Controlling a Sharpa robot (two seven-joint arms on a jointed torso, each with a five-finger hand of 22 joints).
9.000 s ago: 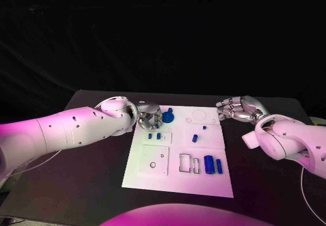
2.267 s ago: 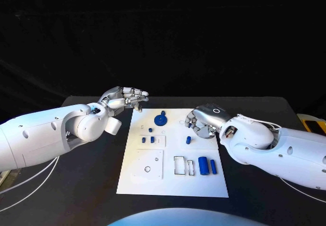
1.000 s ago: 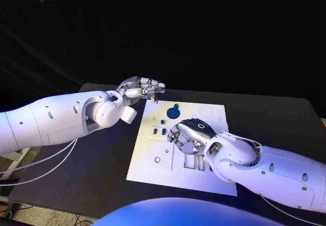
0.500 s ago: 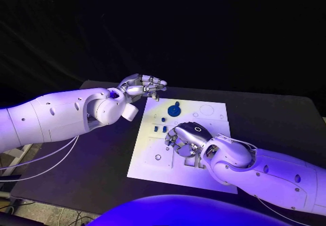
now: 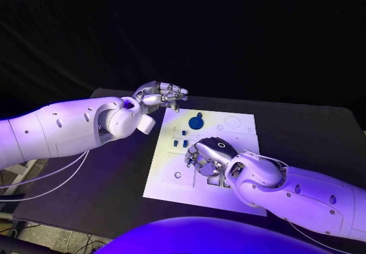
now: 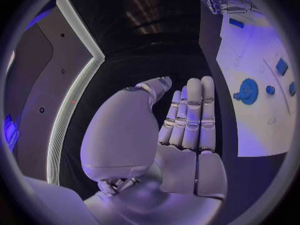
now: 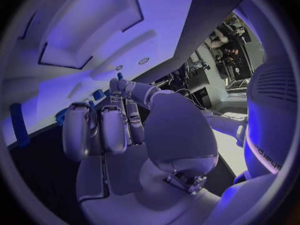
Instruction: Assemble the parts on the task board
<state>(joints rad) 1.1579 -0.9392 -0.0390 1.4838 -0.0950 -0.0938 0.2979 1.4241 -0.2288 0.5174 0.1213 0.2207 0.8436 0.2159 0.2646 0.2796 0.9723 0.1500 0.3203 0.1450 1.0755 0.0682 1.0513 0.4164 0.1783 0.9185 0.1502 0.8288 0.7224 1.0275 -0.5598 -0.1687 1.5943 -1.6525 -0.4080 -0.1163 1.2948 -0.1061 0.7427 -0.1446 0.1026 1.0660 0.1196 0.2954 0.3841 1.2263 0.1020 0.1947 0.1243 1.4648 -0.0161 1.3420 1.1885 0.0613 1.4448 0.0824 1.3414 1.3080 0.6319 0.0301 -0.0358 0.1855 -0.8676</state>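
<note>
The white task board (image 5: 238, 138) lies in the middle of the table. A blue gear (image 5: 196, 123) sits near its far edge, with small blue pieces (image 5: 179, 143) just nearer. My right hand (image 5: 210, 157) hangs low over the board's middle with its fingers curled down, and it hides the slots and parts beneath. The right wrist view shows the curled fingers (image 7: 103, 127), the board (image 7: 94, 30) and a long blue part (image 7: 19, 125). I cannot tell whether it holds anything. My left hand (image 5: 162, 94) hovers off the board's far left corner, fingers loosely bent and holding nothing. The gear (image 6: 248, 91) also appears in the left wrist view.
The black table (image 5: 122, 169) reaches out on both sides of the board. My right forearm (image 5: 297, 190) crosses the board's near right corner. My left arm (image 5: 69, 124) stretches over the table's left side.
Over the last seconds my right hand moved from the board's right side to low over its middle. In the last half second both hands have stayed almost still. The camera shifted.
</note>
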